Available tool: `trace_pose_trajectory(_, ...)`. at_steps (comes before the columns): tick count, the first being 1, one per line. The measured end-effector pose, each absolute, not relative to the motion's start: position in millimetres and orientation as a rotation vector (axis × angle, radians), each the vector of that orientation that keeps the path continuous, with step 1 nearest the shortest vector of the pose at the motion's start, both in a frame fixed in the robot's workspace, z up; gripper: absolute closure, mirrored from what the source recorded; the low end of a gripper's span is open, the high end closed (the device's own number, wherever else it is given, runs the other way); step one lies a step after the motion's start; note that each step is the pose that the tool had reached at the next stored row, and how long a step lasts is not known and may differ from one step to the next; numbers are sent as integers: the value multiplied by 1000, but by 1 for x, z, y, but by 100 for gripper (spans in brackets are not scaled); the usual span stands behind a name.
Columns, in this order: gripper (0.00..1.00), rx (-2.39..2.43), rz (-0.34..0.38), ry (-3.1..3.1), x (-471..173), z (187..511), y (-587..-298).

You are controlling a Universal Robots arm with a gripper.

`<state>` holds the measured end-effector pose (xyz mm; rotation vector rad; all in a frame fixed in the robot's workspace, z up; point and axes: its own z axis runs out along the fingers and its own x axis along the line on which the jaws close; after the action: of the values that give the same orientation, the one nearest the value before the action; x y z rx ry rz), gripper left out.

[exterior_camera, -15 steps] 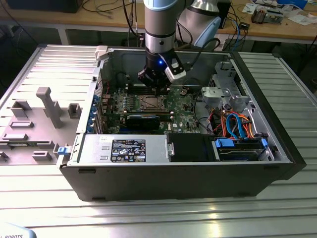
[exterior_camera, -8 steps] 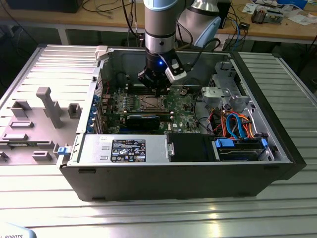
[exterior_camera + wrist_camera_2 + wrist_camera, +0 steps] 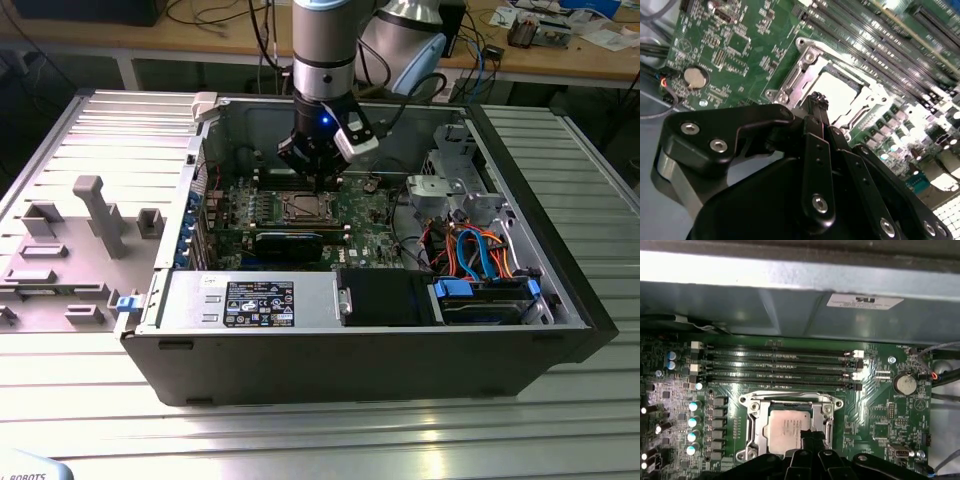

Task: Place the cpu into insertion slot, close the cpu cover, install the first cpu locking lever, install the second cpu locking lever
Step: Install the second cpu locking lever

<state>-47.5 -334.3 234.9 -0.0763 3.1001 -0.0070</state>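
Note:
The cpu (image 3: 785,425) lies flat in the insertion slot on the green board, its silver-tan top showing through the window of the cpu cover (image 3: 756,427). The silvery cover frame lies down around the chip. In the second wrist view the cpu (image 3: 837,90) and cover (image 3: 790,87) sit just beyond my fingertips. My gripper (image 3: 811,435) (image 3: 818,99) is shut, its black tips together over the chip's edge near one side of the frame, with nothing visible between them. In the exterior view the gripper (image 3: 318,172) hangs inside the open case just above the socket (image 3: 303,208).
Long black memory slots (image 3: 780,365) run between the socket and the grey case wall (image 3: 790,310). A coin battery (image 3: 904,385) sits beside them. A long black card (image 3: 290,240), a drive cage with blue and orange cables (image 3: 480,255) and a grey fixture (image 3: 90,215) surround the work spot.

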Motion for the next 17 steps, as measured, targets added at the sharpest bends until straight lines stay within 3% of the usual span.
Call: trace_pose_trajectory(17, 89, -77, -25, 3106, -48, 235, -352)
